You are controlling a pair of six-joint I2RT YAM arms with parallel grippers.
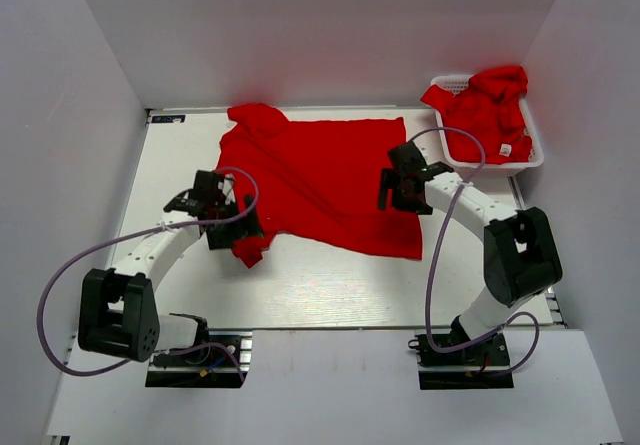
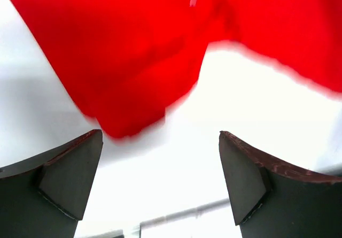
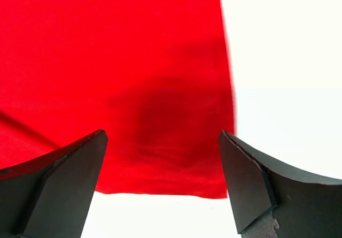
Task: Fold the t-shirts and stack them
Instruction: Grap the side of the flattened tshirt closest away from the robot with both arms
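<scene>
Jaws agape; red t-shirt (image 1: 320,180) spread flat (near sleeve bunched).

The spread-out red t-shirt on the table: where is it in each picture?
Top external: the t-shirt lies mid-table, left of the basket.
Left wrist: the t-shirt fills the top, one flap reaching down left of centre.
Right wrist: the t-shirt fills the upper left, corner at lower right.
Shared landmark: the white table.

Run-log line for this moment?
shirt spread on table | second shirt in basket | left fingers open, empty | right fingers open, empty
</scene>
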